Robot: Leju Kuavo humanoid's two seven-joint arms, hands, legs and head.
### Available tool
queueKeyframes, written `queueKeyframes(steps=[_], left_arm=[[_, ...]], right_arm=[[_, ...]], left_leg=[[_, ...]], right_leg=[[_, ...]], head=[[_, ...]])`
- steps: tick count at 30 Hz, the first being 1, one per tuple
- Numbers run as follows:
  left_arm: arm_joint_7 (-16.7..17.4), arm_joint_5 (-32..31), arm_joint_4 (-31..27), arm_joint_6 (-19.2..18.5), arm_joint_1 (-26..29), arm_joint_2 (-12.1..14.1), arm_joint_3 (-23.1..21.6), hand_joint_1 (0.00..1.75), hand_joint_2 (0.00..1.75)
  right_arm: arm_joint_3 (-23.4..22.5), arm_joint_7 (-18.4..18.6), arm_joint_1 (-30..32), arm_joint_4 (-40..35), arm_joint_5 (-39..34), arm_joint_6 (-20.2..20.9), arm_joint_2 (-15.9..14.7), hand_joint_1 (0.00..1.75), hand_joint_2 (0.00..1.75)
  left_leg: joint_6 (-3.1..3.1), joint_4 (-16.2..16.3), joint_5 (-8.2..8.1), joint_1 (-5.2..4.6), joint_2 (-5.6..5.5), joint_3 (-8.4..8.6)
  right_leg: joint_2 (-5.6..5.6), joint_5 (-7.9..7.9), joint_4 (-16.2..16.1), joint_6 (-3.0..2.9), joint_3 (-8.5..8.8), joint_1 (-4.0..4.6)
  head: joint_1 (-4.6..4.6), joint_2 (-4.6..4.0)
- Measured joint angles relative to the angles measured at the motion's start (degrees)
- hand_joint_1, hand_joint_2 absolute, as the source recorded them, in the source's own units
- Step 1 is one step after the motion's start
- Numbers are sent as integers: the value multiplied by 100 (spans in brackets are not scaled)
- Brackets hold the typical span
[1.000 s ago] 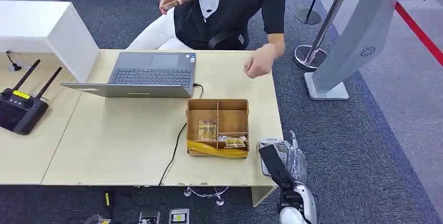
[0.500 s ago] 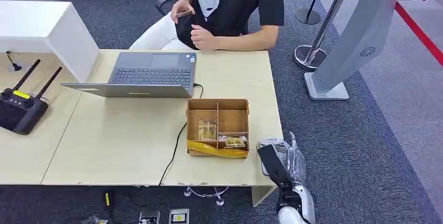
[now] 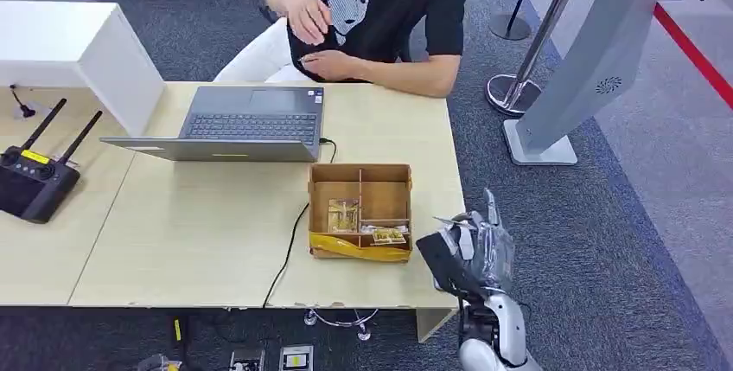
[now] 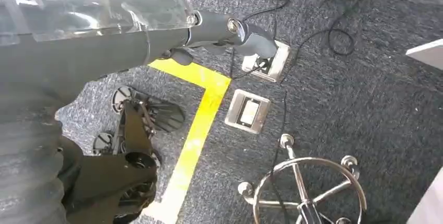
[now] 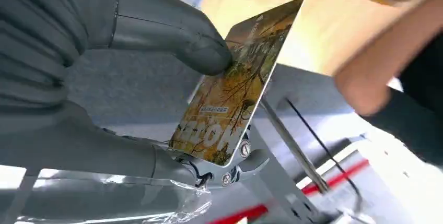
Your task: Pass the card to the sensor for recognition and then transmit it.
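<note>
I see the right hand (image 3: 471, 250) up off the table's (image 3: 199, 233) near right corner, just beside the cardboard box (image 3: 360, 212). In the right wrist view its thumb (image 5: 172, 36) and fingers (image 5: 104, 156) pinch the card (image 5: 235, 85), an orange-yellow tree print w/ white lettering, held tilted; the plastic-wrapped fingers sit under the card's lower edge. So the card is in the right hand, off the table, near the box's right side.

Left hand (image 4: 94, 31) hangs low over carpet (image 4: 365, 104) in the left wrist view; a dark finger sticks out straight, nothing in it. I can't tell how the rest of the fingers lie under the clear wrap.

The box has dividers, w/ more cards (image 3: 387, 234) in its front compartments & yellow tape along the front wall. A person (image 3: 372, 16) in a black tee sits at the far side behind the laptop (image 3: 251, 124), both their hands up near the chest. Black controller w/ 2 antennas (image 3: 35, 176) at far left. Grey kiosk stand (image 3: 588, 68) on the floor to the right.
</note>
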Motion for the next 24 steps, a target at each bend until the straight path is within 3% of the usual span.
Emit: queueKeyframes(steps=[3, 10, 20, 24], left_arm=[[0, -66, 26, -111, -89, 0, -35, 0, 175], [18, -245, 94, -262, -258, -15, -109, 0, 175], [297, -583, 251, -502, -595, -114, -219, 0, 175], [347, -647, 306, -540, -679, -170, -238, 0, 175]], right_arm=[[-26, -20, -80, -496, 393, 343, -9, 175, 175], [-35, -160, -363, -1151, 574, 866, -6, 175, 175], [26, -155, -1120, -1123, 557, 1593, 225, 175, 175], [109, -157, -1337, -953, 535, 1700, 393, 175, 175]], left_leg=[[-2, 0, 2, 0, 0, 1], [-5, 0, 4, 1, 0, 1], [-6, 0, 8, 1, -1, 0], [-9, 0, 10, 2, -5, -2]], right_leg=[[0, 0, 1, 0, 0, 0], [0, 3, 2, -2, 1, 0], [1, 4, 5, -3, 1, 1], [-1, 4, 7, -3, 0, 1]], head=[[-2, 0], [0, 0], [2, 0], [0, 0]])
